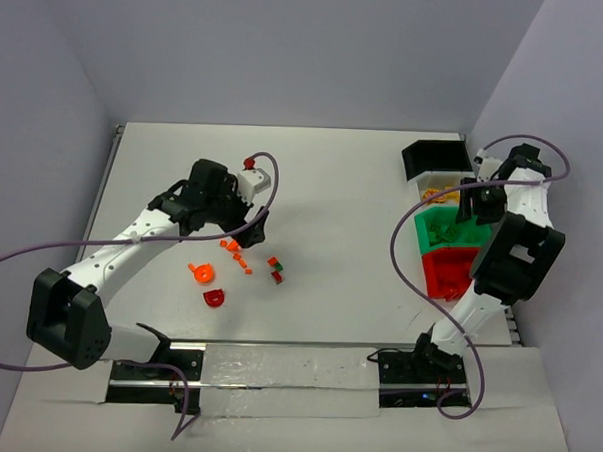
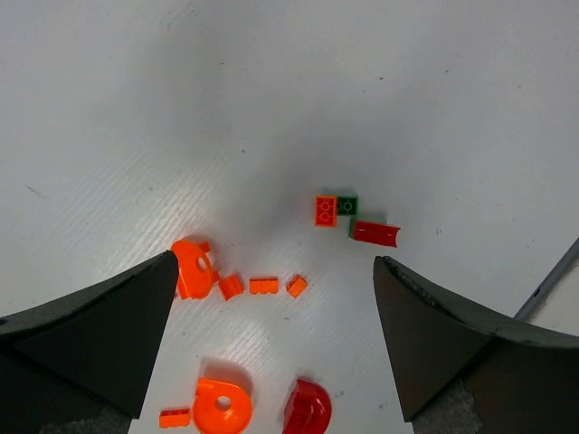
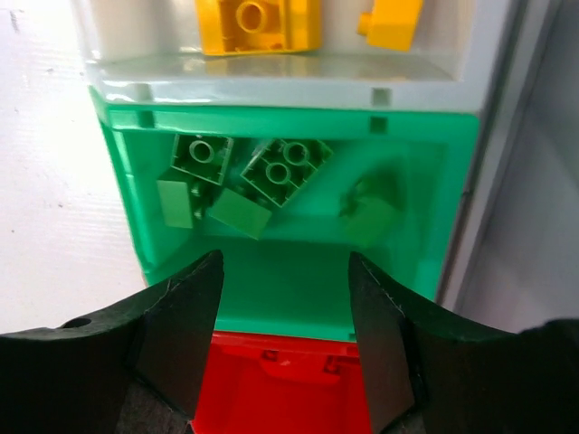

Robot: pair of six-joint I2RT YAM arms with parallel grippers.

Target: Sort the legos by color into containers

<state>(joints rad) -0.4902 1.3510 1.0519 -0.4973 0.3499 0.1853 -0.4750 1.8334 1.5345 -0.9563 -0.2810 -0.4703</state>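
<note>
The loose legos, orange, red and one green, lie scattered mid-table with bare tabletop all round. The containers stand in a row at the right edge, close to the wall. Green bricks lie in the green bin. The left gripper hangs above the scatter, jaws wide and empty. The right gripper hovers over the green bin, jaws apart and empty.

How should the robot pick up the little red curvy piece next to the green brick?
Probably from straight above, pinching the red curved piece across its two long sides, near its free end. Its other end is right beside the green brick, so pinching there could bump it. It lies low on the table, leaving nothing to grab from the side.
</note>
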